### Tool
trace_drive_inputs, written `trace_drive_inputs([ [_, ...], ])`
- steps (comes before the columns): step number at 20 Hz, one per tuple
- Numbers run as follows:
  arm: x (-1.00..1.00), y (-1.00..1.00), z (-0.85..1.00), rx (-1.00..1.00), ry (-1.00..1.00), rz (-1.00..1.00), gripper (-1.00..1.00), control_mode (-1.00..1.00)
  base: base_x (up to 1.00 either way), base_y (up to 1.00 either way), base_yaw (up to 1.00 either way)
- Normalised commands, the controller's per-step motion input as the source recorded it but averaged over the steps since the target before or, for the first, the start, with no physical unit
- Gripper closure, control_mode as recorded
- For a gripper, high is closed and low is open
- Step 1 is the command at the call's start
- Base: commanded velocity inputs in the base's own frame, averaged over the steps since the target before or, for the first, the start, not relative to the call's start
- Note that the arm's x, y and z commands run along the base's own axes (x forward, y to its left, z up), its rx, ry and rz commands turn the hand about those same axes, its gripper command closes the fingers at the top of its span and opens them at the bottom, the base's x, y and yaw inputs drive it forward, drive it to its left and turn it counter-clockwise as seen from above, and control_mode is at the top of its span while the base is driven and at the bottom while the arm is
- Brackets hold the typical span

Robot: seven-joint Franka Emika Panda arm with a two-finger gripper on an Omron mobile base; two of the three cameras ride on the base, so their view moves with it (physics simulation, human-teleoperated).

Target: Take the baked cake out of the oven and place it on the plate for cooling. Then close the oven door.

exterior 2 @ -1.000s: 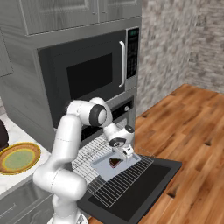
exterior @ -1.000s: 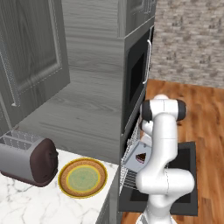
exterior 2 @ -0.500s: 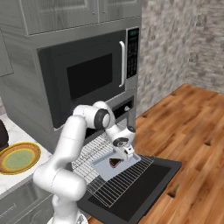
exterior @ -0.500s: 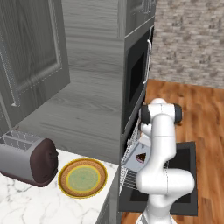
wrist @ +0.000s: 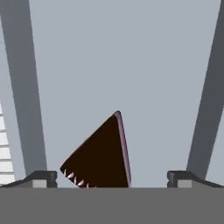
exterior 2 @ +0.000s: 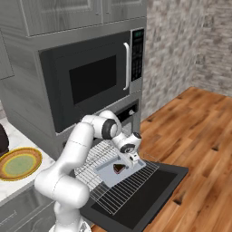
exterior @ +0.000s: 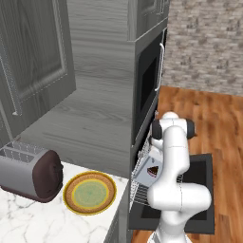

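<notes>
— Since a second ago, what has shifted?

— Only the arm: the elbow has folded lower and the gripper [exterior 2: 131, 164] has dropped closer to the baked cake [exterior 2: 119, 168]. Cake, tray and plate lie as they did.

— Start close in. What is hard to make out at the hand?

— From the hand view the two fingertips [wrist: 43, 178] stand far apart at the bottom edge, so the jaws are wide open with nothing between them but air. The cake's [wrist: 101, 156] lower end is cut off by the bottom of that view; its point and a row of pale flecks show. In the left base view the robot's own white forearm covers the hand entirely, and the whole cake [exterior: 153, 171] wedge shows beside it.

— Where does the cake sit relative to the fingers?

— Between them, nearer the left tip, lying on the flat grey baking tray [exterior 2: 108, 174]. Contact is not visible; I can't tell how far above it the tips are.

— And farther out?

— The tray rests on a wire rack [exterior 2: 118, 190] pulled out over the oven door [exterior 2: 149, 195], which lies open and flat. The oven [exterior 2: 128, 113] cavity behind is mostly hidden by the arm. The plate [exterior: 89, 192] sits on the marble counter [exterior: 28, 220], well apart from the cake, just beside a toaster [exterior: 30, 172]. Above the oven is the microwave [exterior 2: 93, 77].
</notes>
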Motion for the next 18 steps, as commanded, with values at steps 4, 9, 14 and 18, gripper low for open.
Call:
trace_drive_inputs([
  [4, 0.09, 0.00, -0.27, 0.02, 0.04, 0.00, -1.00, -1.00, 0.00, 0.00, 0.00],
  [9, 0.00, 0.06, -0.19, 0.01, 0.06, 0.00, -1.00, -1.00, 0.00, 0.00, 0.00],
  [14, 0.00, 0.23, -0.07, 0.00, 0.07, -0.02, -1.00, -1.00, 0.00, 0.00, 0.00],
  [18, 0.00, 0.27, -0.01, 0.00, 0.08, -0.03, -1.00, -1.00, 0.00, 0.00, 0.00],
])
